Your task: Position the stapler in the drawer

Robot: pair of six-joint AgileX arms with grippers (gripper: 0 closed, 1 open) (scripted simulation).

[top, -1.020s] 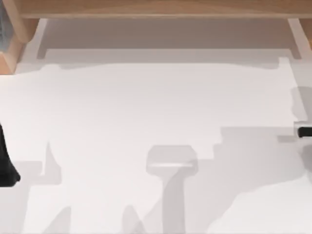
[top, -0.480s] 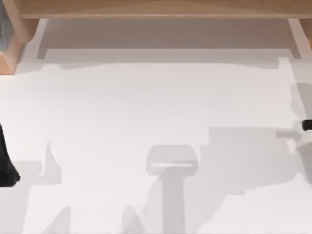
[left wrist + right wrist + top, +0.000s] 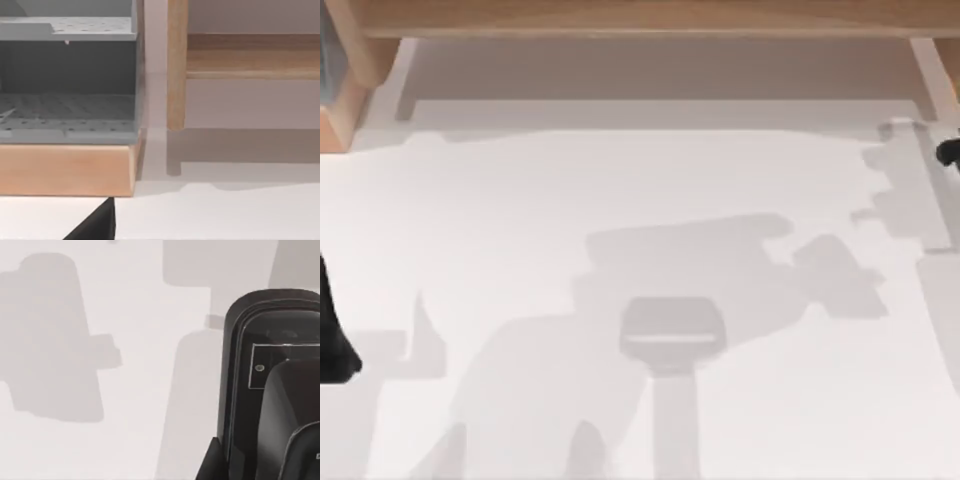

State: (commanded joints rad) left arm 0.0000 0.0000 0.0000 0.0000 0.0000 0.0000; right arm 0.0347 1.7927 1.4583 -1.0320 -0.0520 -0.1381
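Right tool [image 3: 949, 152] at the white worktop's [image 3: 620, 220] far right edge; jaw state can't be told. Dark glossy stapler-like body [image 3: 272, 385] close beneath its wrist camera, likely carried drawerward. Left arm parked at left edge.

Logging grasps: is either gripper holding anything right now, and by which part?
It cannot be told. The right gripper is at the table's right edge; the left arm is parked at its left edge.

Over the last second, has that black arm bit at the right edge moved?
Yes. The right arm has moved up the top view, toward the wooden frame.
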